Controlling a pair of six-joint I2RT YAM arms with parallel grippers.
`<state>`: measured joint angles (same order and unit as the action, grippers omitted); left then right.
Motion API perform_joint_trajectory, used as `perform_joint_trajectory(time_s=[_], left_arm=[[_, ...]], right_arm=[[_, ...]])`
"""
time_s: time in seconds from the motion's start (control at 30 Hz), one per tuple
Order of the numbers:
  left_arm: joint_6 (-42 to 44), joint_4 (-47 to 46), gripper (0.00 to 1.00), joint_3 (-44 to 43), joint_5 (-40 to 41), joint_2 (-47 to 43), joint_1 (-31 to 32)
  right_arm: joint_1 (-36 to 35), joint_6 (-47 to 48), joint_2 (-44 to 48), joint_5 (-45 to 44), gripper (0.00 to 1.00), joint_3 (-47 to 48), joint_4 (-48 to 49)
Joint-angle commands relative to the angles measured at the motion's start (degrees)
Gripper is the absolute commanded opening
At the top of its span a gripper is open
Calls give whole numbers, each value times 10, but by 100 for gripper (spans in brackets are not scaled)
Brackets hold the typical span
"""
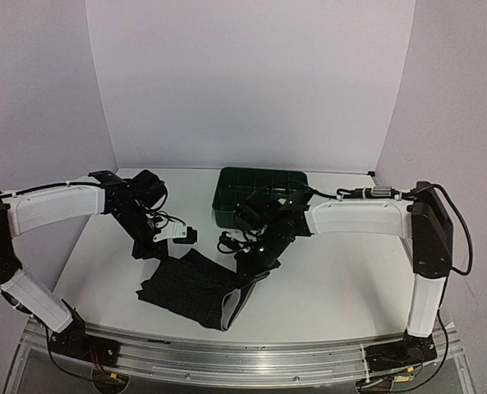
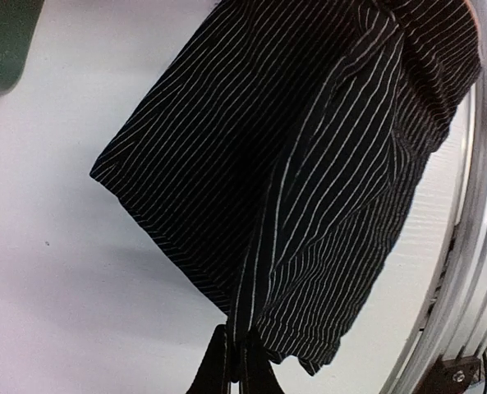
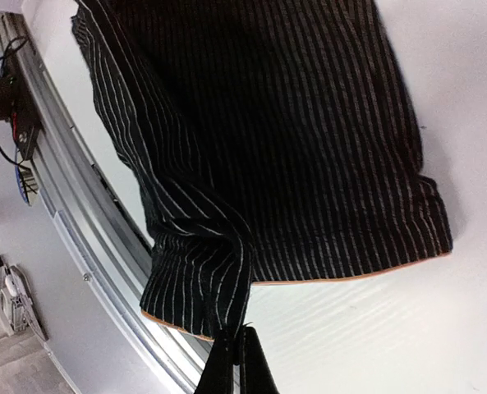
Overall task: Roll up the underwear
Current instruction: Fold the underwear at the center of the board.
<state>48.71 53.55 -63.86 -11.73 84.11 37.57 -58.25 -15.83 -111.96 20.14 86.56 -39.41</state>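
**Container.** Green tray (image 1: 227, 215), divided into compartments, upper centre of the top view, partly behind the right arm. Its contents cannot be made out.

**Garment.** Underwear (image 1: 186, 287): one piece, black with fine pale pinstripes and a thin tan hem line. It is held up off the white table (image 1: 333, 279) by both grippers in the lower centre of the top view, with one side folded over itself.

**Fingers.**
- Left gripper (image 2: 236, 361): fingers pressed narrow, pinching the cloth's edge at bottom centre of its wrist view.
- Right gripper (image 3: 236, 353): fingers likewise closed tight on a bunched corner.
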Motion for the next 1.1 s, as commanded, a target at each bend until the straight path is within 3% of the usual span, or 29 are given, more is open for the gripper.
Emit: perform_joint_trajectory(time_s=[0.0, 0.27, 0.57, 1.07], left_arm=[[-34, -68, 0, -56, 38, 61, -9], [-54, -99, 0, -107, 65, 168, -24], [-66, -162, 0, -108, 52, 212, -34], [-87, -265, 0, -63, 51, 242, -32]], right_arm=[[33, -16, 21, 1, 0, -11, -18], [67, 12, -13, -19, 0, 7, -19], [91, 58, -72, -33, 0, 48, -16], [121, 70, -111, -56, 0, 39, 17]])
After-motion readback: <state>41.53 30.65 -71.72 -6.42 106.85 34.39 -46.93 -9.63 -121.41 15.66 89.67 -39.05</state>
